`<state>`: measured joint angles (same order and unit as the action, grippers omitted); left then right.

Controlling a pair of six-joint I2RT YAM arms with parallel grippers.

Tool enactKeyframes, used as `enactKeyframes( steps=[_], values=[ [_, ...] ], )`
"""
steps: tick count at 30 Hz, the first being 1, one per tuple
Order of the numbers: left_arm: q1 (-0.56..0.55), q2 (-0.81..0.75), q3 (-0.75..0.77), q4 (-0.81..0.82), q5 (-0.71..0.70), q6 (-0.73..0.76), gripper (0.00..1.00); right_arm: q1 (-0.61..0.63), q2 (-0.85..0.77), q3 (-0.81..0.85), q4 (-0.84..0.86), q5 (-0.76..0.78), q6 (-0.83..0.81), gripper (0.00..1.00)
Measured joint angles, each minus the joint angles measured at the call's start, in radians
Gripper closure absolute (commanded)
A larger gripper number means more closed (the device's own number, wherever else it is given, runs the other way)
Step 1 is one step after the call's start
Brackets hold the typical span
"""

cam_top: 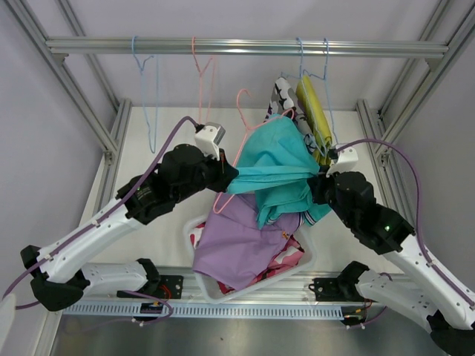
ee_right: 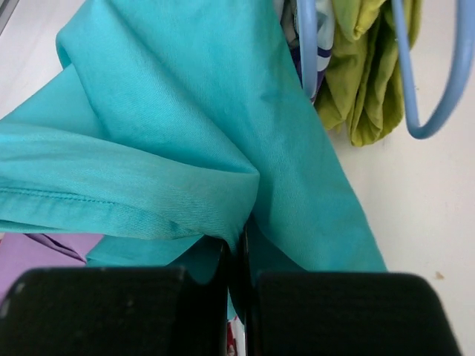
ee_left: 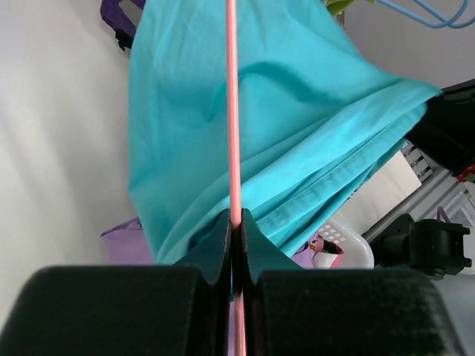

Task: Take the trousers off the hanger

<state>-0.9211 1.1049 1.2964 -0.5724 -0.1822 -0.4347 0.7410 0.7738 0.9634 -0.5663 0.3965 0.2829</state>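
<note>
Teal shorts (cam_top: 276, 159) hung draped over pink hanger (ee_left: 233, 111), between the arms, above basket (cam_top: 190, 226). Left gripper (ee_left: 236, 222) clenched on the hanger wire. Right gripper (ee_right: 237, 248) pinched teal cloth by a stitched hem. Cloth looked light, limp, probably slippery; doubled hem judged the surest hold.

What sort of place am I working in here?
Probably a lab test cell, not a home: an aluminium rail hung with wire hangers, plain walls, and a basket of shorts.
</note>
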Motion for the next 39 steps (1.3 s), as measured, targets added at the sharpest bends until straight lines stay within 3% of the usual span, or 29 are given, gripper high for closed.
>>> enactKeyframes(
  steps=[5,20,34,39],
  values=[
    [0.000,0.004,0.000,-0.009,-0.005,0.000,0.99,-0.039,-0.010,0.076,-0.072,-0.004,-0.017,1.00],
    [-0.006,0.019,0.015,0.024,-0.008,-0.001,1.00,-0.057,0.184,0.685,-0.327,0.037,-0.109,1.00],
    [-0.008,0.031,0.021,0.007,-0.026,0.003,0.99,-0.061,0.143,0.732,-0.415,0.165,-0.154,1.00],
    [-0.008,0.064,0.021,-0.002,-0.053,0.018,0.99,-0.061,0.178,0.847,-0.464,0.179,-0.167,1.00]
  ],
)
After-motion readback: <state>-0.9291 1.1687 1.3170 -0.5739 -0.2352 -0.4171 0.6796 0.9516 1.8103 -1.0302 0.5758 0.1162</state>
